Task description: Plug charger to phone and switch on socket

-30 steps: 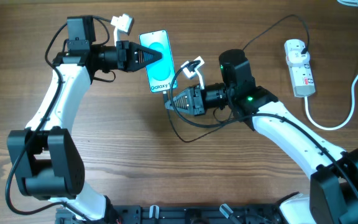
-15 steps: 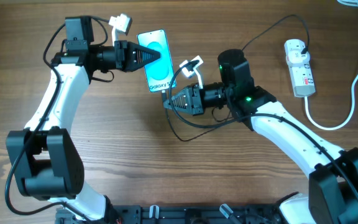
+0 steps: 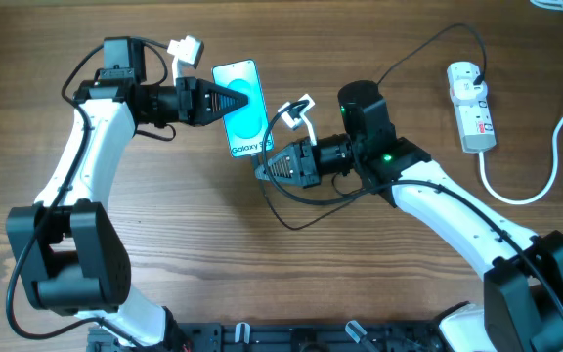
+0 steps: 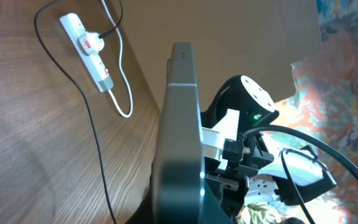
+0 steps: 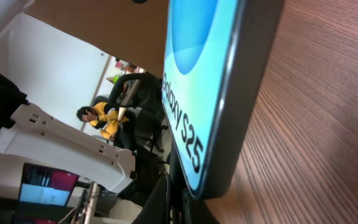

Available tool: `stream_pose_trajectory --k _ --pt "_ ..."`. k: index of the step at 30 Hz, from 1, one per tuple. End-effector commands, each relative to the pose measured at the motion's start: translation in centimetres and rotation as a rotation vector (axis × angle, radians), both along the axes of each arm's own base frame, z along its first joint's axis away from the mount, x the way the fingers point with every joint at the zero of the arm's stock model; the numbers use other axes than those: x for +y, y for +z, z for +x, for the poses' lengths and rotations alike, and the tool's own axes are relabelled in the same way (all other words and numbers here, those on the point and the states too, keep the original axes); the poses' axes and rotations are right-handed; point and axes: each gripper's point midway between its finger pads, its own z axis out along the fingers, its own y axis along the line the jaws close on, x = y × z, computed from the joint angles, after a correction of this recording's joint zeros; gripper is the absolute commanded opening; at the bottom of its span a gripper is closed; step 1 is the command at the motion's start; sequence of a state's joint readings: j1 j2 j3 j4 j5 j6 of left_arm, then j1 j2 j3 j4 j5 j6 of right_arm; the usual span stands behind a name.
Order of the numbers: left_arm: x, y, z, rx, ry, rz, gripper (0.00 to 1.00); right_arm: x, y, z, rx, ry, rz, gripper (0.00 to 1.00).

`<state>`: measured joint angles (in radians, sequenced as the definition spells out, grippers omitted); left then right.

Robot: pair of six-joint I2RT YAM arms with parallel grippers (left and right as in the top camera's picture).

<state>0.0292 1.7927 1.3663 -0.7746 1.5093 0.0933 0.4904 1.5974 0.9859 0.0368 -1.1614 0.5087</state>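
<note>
Phone (image 3: 240,112) was clamped in your left gripper (image 3: 235,101), fingers closed tight on its upper half, screen facing up above the table (image 3: 262,293). Your right gripper (image 3: 262,168) was pinched shut on the free end of the charger (image 3: 413,54), its tip right at the phone's bottom edge below the Galaxy band. Whether the connector was seated, these views could not tell you. The black cable looped under that wrist and ran to the socket (image 3: 470,108), well apart on the right.
</note>
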Motion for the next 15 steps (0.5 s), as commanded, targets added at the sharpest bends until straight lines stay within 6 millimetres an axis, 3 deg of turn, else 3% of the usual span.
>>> stream_pose_trajectory --k 1,8,15 --pt "-0.9 -0.5 -0.7 -0.067 -0.027 0.014 0.04 -0.2 1.2 2.2 -0.083 -0.071 0.005 0.06" --pt "0.8 0.1 1.3 -0.085 0.027 0.012 0.04 -0.4 0.6 1.9 -0.043 -0.068 -0.019 0.13" --pt "2.6 0.7 2.9 -0.036 0.084 0.004 0.04 -0.2 0.2 1.4 -0.021 -0.059 -0.032 0.3"
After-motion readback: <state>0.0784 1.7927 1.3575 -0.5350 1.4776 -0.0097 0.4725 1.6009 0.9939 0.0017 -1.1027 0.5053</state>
